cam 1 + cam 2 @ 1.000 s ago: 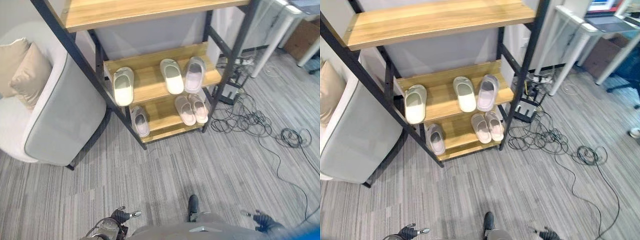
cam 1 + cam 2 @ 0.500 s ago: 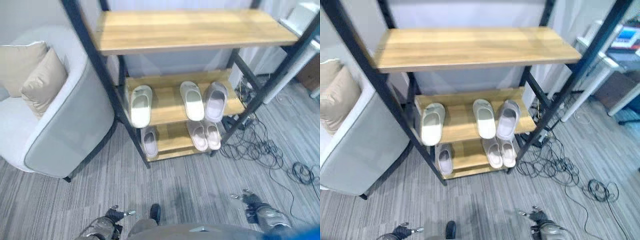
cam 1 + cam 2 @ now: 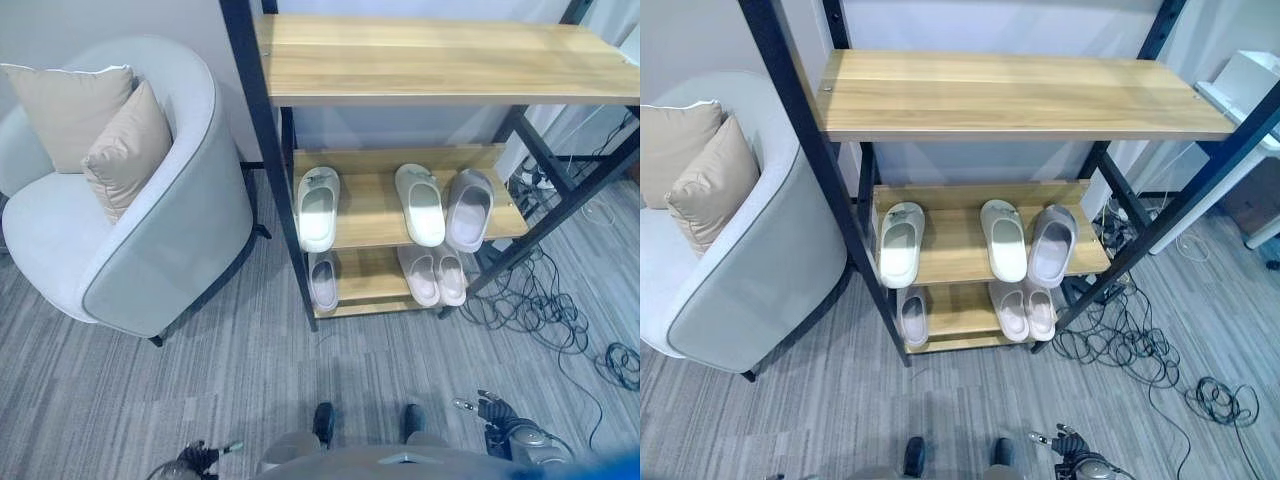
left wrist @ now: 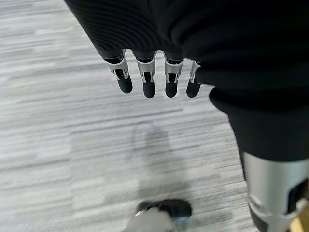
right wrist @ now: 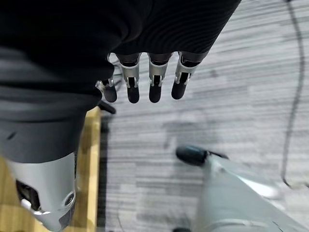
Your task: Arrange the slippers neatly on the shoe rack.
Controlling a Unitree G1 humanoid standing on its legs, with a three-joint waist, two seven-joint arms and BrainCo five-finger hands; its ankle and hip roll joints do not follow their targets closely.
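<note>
While both hands hang low and empty, the rack work looks partly done. Going left to right: a grey armchair (image 3: 150,240) with two beige cushions (image 3: 95,125) stands just beside the shoe rack (image 3: 1020,95). The left hand (image 4: 154,79) hangs over bare carpet, its fingers (image 4: 147,87) straight and holding nothing. On the middle shelf (image 3: 372,205) a pale green slipper (image 3: 318,207) lies alone at the left end, well apart from a second pale green slipper (image 3: 420,204), which sits just beside a lilac-grey slipper (image 3: 469,208). On the bottom shelf (image 3: 365,280) a single grey slipper (image 3: 323,281) lies at the left and a pink pair (image 3: 432,275) sits together at the right. The right hand (image 5: 145,79) hangs well above the floor, fingers (image 5: 154,89) relaxed, gripping nothing. By my judgement, every slipper is shelved, but the green and grey ones remain unpaired.
</note>
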